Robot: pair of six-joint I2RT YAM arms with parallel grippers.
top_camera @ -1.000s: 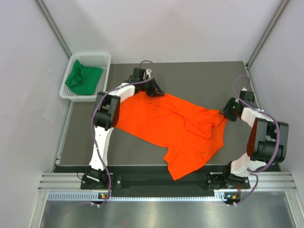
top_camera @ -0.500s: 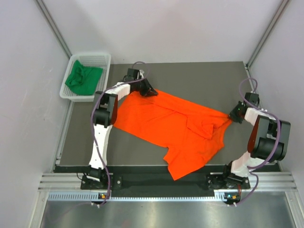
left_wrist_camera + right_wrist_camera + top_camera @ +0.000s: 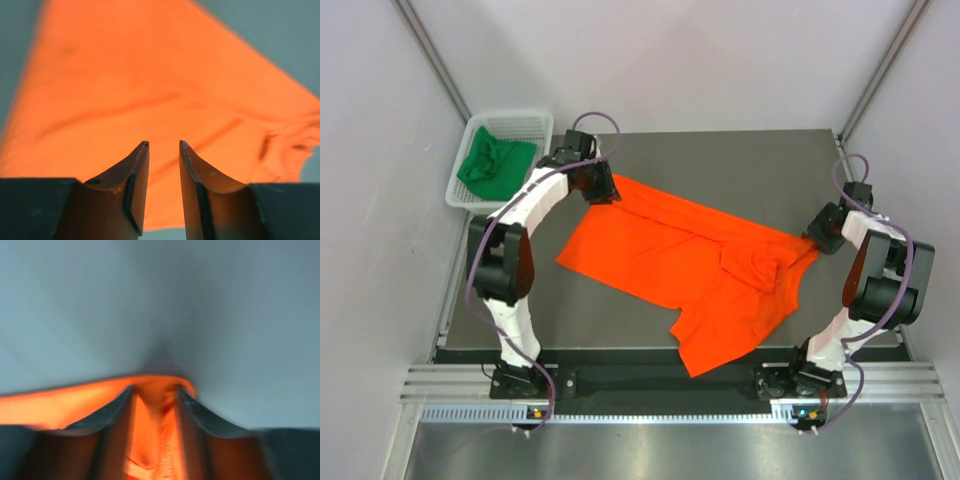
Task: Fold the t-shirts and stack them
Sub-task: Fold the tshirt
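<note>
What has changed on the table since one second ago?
The left gripper moved left toward the basket, pulling the orange t-shirt flatter; its jaws now stand open off the corner. The right gripper moved right, cloth between its jaws. The green t-shirt stayed in the basket.

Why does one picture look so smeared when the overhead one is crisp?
Top external view: sharp, evenly lit, orange t-shirt crisp. Left wrist view: left gripper sharp, cloth behind soft. Right wrist view: smeared throughout, right gripper included, likely motion.
</note>
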